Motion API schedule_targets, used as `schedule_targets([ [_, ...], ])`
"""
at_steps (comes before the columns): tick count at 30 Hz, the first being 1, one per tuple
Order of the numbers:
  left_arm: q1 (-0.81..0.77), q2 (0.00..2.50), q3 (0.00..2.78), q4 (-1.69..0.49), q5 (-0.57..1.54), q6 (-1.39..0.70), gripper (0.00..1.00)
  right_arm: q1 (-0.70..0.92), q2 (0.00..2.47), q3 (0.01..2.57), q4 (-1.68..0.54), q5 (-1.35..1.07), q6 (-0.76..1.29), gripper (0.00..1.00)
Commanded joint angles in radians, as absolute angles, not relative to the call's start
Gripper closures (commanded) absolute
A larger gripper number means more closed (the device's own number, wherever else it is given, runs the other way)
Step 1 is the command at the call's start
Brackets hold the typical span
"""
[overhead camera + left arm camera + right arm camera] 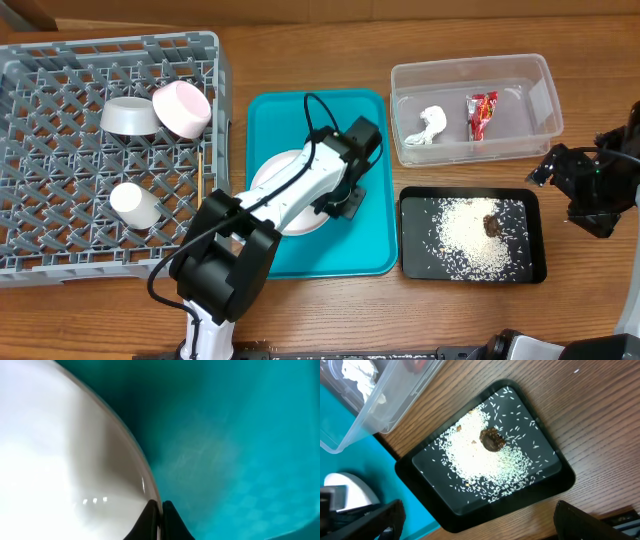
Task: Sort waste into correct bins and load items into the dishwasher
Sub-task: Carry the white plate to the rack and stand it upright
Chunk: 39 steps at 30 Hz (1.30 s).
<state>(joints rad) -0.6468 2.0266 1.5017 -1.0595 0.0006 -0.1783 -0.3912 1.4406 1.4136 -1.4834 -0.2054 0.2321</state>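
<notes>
1. The white plate lies on the teal tray at mid-bench. The left tool is clamped together on its right rim.
2. Left of the tray, the grey rack holds 1 white bowl, 1 pink bowl and 1 white cup.
3. Far right, the clear tub holds the tissue and red wrapper. Near right, the black tray holds rice and the brown lump.
4. The right tool hangs just right of the black tray, fingers wide apart.
</notes>
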Motion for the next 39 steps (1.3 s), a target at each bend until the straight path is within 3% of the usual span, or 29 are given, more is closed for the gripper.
schedule_targets([
  [1,-0.642,1.937,1.644,-1.095,-0.031,-0.238,0.96,-0.393,1.414,1.435,-1.481,-0.207,0.233,0.04],
  [11,-0.451,1.689,1.776,-1.165,0.012,-0.25,0.96,-0.393,1.414,1.435,-1.479,-0.206,0.232,0.03],
  [21,-0.01,1.664,1.71,-1.205,0.637,0.052,0.96,-0.393,1.414,1.435,-1.479,-0.206,0.232,0.04],
  [27,0.142,1.664,1.569,-1.188,0.813,0.147,0.96,-0.393,1.414,1.435,-1.477,-0.206,0.232,0.03],
  [33,0.244,1.665,1.467,-1.182,0.813,0.157,0.96,-0.393,1.414,1.435,-1.479,-0.206,0.232,0.03],
  [34,0.261,1.665,1.467,-1.195,0.813,0.157,0.9,-0.393,1.414,1.435,-1.479,-0.206,0.232,0.03],
  [36,0.297,1.662,1.474,-1.234,0.832,0.154,0.37,-0.393,1.414,1.435,-1.48,-0.206,0.232,0.03],
  [39,0.314,1.655,1.488,-1.249,0.857,0.155,0.11,-0.393,1.414,1.435,-1.479,-0.207,0.233,0.03],
])
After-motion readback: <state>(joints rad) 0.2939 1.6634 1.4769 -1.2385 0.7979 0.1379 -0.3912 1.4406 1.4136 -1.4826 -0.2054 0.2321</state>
